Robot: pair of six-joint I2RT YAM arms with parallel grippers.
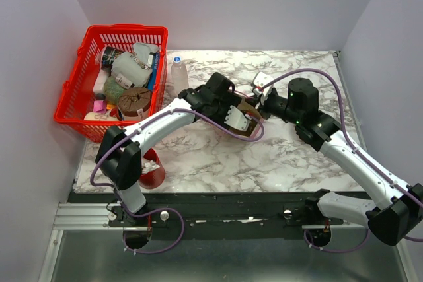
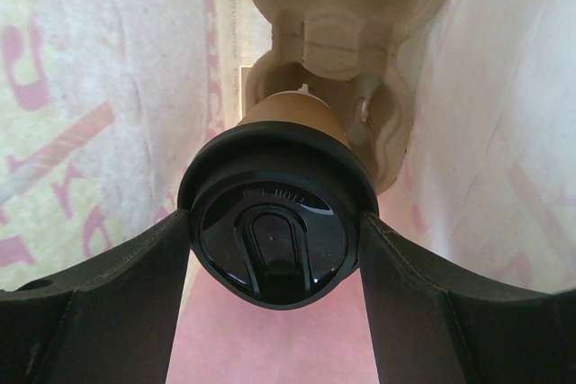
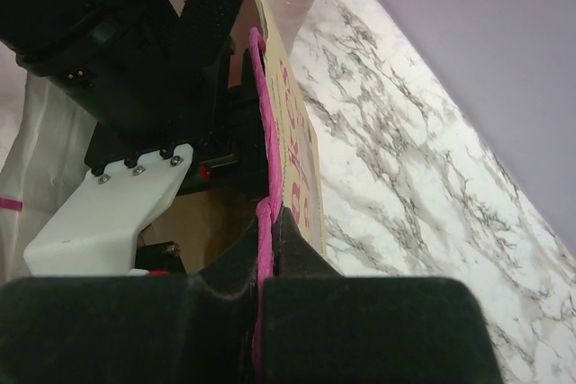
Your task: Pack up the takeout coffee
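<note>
The takeout coffee (image 2: 274,222), a tan paper cup with a black lid, is seen lid-first in the left wrist view. My left gripper (image 2: 274,231) is shut on it, one dark finger pressing each side of the lid. The cup is inside a paper bag (image 2: 108,87) with pink print, just in front of a moulded pulp carrier (image 2: 346,33) deeper in the bag. My right gripper (image 3: 274,218) is shut on the bag's pink twisted handle (image 3: 261,87). From above, my left gripper (image 1: 238,118) reaches into the bag (image 1: 251,129) and hides the cup, and my right gripper (image 1: 260,96) sits at the bag's far edge.
A red basket (image 1: 86,51) full of groceries stands at the back left, with a clear bottle (image 1: 178,74) beside it. A red cup (image 1: 153,170) stands near the left arm's base. Purple walls close in both sides and the back of the marble table (image 1: 297,163).
</note>
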